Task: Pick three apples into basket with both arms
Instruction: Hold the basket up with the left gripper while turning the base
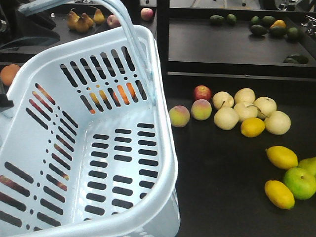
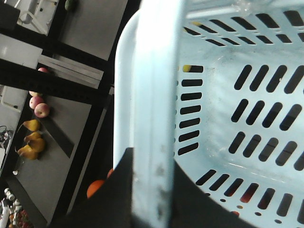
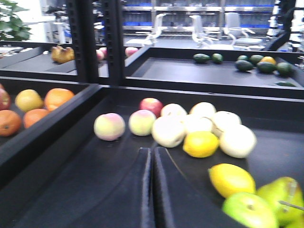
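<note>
The pale blue basket fills the left of the front view, tilted, with nothing inside. My left gripper is shut on the basket's handle, with a black finger on each side of it. One dark-red apple lies on the black shelf right of the basket, and it also shows in the right wrist view. Reddish shapes show through the basket's lower-left slots; I cannot tell what they are. My right gripper is shut and empty, low over the shelf in front of the fruit.
Two pink-yellow peaches, pale pears, lemons and green apples lie on the shelf. Oranges fill the left bin behind a raised divider. Avocados lie on the back shelf.
</note>
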{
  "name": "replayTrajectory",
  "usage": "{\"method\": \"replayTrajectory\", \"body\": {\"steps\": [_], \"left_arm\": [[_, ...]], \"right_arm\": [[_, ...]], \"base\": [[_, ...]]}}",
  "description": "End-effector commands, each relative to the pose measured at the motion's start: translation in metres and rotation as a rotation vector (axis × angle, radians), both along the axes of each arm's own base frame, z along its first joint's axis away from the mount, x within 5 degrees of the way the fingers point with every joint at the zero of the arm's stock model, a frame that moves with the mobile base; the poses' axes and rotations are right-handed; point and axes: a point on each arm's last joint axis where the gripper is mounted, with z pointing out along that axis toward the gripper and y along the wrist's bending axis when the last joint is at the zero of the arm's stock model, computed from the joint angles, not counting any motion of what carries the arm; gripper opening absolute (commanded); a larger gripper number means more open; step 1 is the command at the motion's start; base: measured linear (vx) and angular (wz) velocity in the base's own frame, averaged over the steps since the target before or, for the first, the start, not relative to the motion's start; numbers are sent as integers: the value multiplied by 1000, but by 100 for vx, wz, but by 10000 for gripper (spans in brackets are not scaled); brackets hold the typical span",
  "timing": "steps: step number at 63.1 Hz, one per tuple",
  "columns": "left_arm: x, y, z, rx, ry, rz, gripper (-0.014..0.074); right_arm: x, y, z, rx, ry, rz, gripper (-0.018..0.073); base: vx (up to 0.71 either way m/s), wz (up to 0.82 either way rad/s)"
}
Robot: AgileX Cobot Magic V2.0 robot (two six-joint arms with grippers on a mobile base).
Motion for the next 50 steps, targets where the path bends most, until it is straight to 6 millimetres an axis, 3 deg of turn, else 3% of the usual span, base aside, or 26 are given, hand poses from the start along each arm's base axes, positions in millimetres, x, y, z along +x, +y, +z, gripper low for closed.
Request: {"method": "replayTrajectory", "body": {"steps": [1, 50], "left_arm": [[-8, 7, 16, -76, -73, -2, -6], [-8, 7, 16, -76, -73, -2, -6]], "right_arm": [[0, 0, 3, -11, -75, 0, -8], [0, 0, 3, -11, -75, 0, -8]], "base": [[-7, 28], [-5, 37]]}}
